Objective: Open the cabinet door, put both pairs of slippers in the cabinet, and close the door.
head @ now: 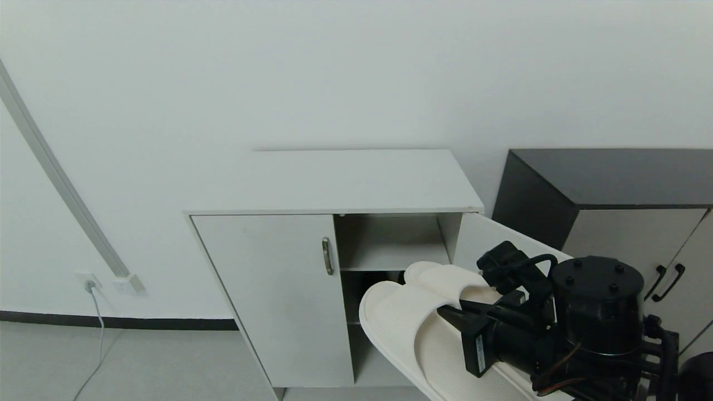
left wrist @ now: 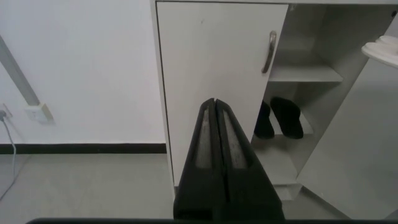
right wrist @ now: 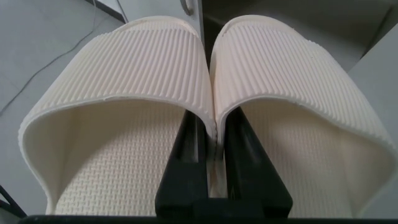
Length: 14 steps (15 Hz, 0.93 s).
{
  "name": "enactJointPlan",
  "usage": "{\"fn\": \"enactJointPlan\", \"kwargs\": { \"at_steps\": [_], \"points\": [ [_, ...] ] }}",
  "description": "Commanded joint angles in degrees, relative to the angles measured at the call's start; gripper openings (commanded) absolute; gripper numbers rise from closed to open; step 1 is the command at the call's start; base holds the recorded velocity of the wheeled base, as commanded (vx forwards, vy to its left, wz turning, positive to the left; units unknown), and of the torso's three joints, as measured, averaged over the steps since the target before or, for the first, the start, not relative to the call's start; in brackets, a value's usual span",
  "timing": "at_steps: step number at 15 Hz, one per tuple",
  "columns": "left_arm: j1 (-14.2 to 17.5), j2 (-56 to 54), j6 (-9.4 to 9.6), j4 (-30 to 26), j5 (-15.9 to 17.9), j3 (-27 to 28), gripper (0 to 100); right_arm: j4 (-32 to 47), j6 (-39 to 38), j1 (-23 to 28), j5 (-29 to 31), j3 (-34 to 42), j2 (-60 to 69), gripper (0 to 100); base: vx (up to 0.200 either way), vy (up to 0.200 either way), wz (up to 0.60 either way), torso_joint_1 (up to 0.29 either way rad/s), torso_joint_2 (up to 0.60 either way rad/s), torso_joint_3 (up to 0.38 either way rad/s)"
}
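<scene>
head view shows the right claw [head: 454,309] clamped on the inner sides of a cream slipper pair [head: 398,328], just in front of the open half of the cabinet [head: 334,184]. left claw [left wrist: 215,137] is pressed together, holding nothing. the toes might bump a shelf [head: 390,259] and slip loose. black slippers [left wrist: 286,117] sit inside the cabinet; cream heels are cut off.

The right arm [head: 557,340] was matte black, with a drum-shaped joint housing [head: 599,312] topped by small screws [head: 577,262], looping black cables [head: 543,257] and a pale label [head: 480,346]. The left gripper [left wrist: 215,107] was black and tapered, with grey pads [left wrist: 202,143].
</scene>
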<state>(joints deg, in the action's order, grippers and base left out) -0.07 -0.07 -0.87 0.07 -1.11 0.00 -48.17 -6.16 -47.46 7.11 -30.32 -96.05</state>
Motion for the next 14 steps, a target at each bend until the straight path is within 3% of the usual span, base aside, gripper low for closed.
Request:
{"fn": "enactJointPlan", "kwargs": {
  "at_steps": [1,14],
  "points": [
    [-0.01,0.07,-0.01,0.01,-0.03,0.0,0,0.0,0.0,0.0,0.01,0.0,-0.1,0,0.0,0.0,0.0,-0.212,0.53,0.325],
    [0.07,0.07,-0.01,0.01,-0.03,0.0,0,-0.09,0.09,-0.53,0.01,0.52,-0.01,0,0.0,0.0,0.0,-0.166,0.49,0.322]
  ]
}}
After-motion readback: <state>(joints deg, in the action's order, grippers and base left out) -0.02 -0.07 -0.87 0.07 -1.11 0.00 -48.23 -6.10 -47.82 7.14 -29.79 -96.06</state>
